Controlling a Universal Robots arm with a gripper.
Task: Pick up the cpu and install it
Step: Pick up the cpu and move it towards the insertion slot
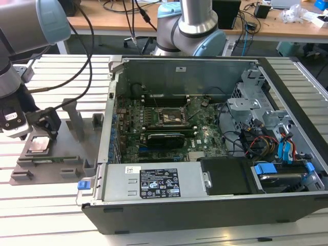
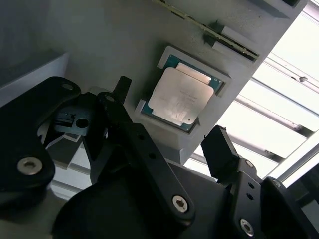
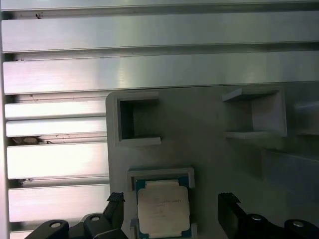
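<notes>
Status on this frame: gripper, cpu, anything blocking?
Black two-finger gripper open, no contact. Small square silver-topped cpu below it, seated in grey plastic holder, unlifted. Nothing in the way.

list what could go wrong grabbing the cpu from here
1. The open gripper straddles the cpu, which sits in a rimmed pocket of the grey holder. If it comes down off-centre, one side could hit the rim instead of the chip.
2. The cpu is thin and flat, so a grip may catch little edge and could tilt or drop it.
</notes>
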